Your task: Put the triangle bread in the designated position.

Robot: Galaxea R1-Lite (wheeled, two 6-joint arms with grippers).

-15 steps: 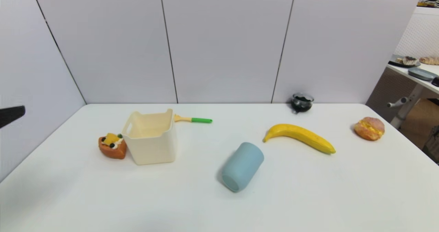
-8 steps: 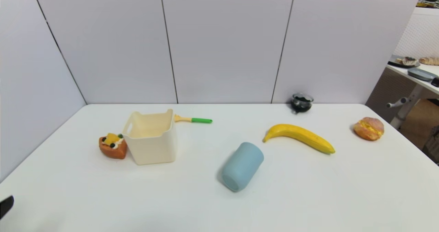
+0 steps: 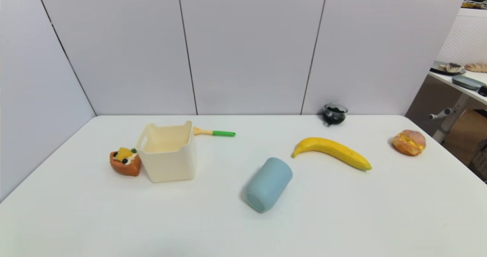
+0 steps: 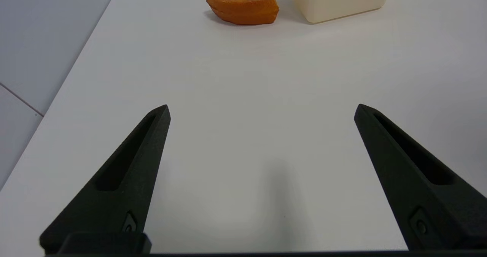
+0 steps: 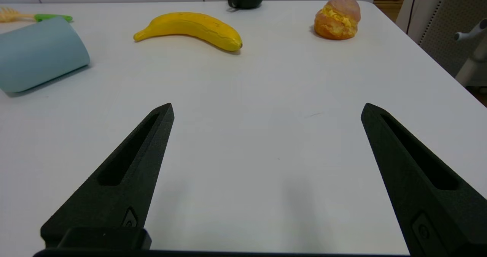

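Note:
The triangle bread, an orange-brown wedge with yellow pieces, white cream and black dots, rests on the white table just left of the cream bin. It also shows far ahead in the left wrist view, the triangle bread beside the bin. My left gripper hangs open over bare table near the front left, well short of the bread. My right gripper is open too, low over bare table at the front right. Neither gripper shows in the head view. Nothing marks the designated position.
A light blue cup lies on its side mid-table. A banana, a round filled bun and a small dark jar sit to the right. A yellow-and-green utensil lies behind the bin. Walls close the back and left.
The black tip of my left arm dropped down the head view's left edge and has now left that view. Nothing on the table moved.

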